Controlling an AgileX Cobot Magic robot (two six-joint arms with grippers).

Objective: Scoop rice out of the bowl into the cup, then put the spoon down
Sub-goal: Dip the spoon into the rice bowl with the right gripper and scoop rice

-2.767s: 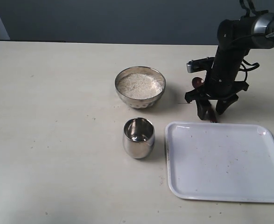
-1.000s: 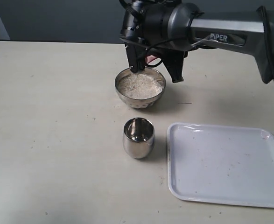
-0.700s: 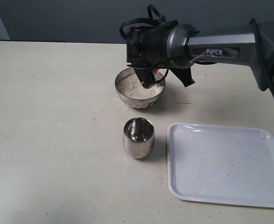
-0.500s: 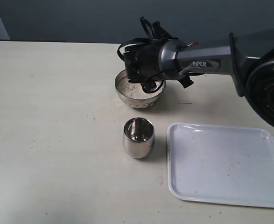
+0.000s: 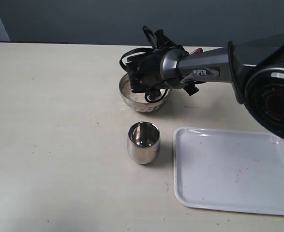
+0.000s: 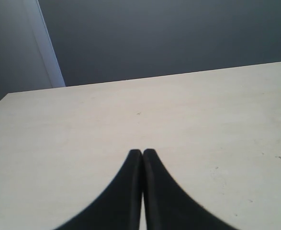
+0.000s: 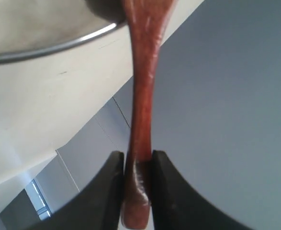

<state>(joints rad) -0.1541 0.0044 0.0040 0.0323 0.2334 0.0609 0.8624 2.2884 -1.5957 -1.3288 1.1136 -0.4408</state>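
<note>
Over the bowl (image 5: 138,105), on a pale table (image 5: 54,145) before a dark wall (image 5: 74,19), the right gripper (image 7: 138,157) pinches the spoon (image 7: 142,91) by its handle, head past the rim. The left gripper (image 6: 142,154) is closed, empty. The cup (image 5: 143,142) and white tray (image 5: 233,171) sit near the bowl; bare tabletop spreads wide to its left.

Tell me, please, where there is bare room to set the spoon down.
The white tray is bare throughout, right of the cup. The table left of cup and bowl is open too. Crowded: over the bowl, where the right gripper holds the spoon.
</note>
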